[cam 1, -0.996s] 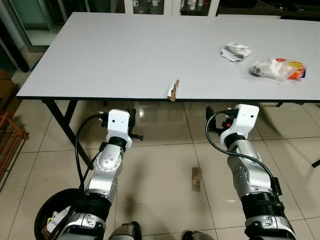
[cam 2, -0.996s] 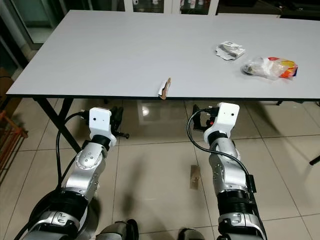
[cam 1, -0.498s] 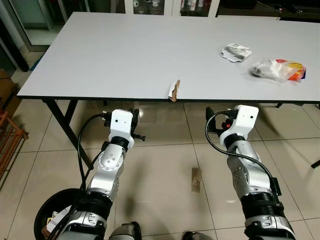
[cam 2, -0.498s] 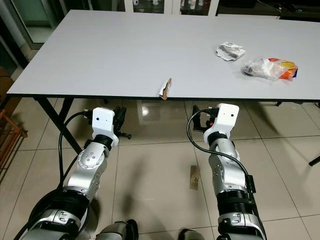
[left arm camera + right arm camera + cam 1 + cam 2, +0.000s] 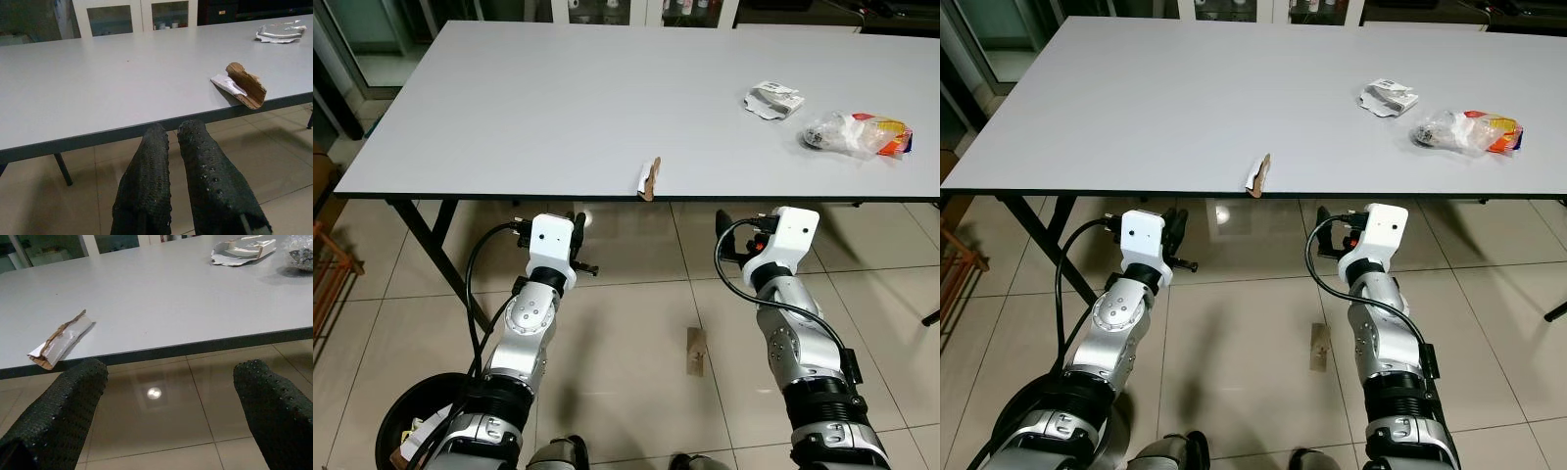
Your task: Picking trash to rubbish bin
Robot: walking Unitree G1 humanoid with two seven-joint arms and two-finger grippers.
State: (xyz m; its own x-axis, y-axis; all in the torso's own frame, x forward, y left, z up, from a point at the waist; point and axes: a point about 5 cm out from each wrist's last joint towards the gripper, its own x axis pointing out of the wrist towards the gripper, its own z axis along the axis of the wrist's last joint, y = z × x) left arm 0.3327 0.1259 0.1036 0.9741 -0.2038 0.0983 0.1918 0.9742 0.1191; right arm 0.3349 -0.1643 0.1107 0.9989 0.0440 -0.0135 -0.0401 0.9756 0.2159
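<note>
Since half a second ago your camera has tipped slightly; both arms stay low before the table point(image 5: 509, 108), left gripper point(image 5: 178, 129) fingers together, right gripper point(image 5: 168, 377) fingers wide apart. Torn cardboard scrap point(image 5: 650, 178), brown with white facing, overhangs the near edge. You have three table pieces counting crumpled wrapper point(image 5: 774, 100) and plastic bag point(image 5: 858, 134), plus one floor scrap point(image 5: 696, 351) and one black bin point(image 5: 411, 431).

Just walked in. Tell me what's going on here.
A humanoid robot stands at a grey table, clearing trash, and holds nothing yet. Both arms are raised just below the near edge: the left gripper has its fingers shut, the right gripper has them wide open. A torn cardboard scrap overhangs the edge between them. A crumpled wrapper and a plastic bag lie further right. Another scrap lies on the floor, and a black bin sits by the robot's left side.
</note>
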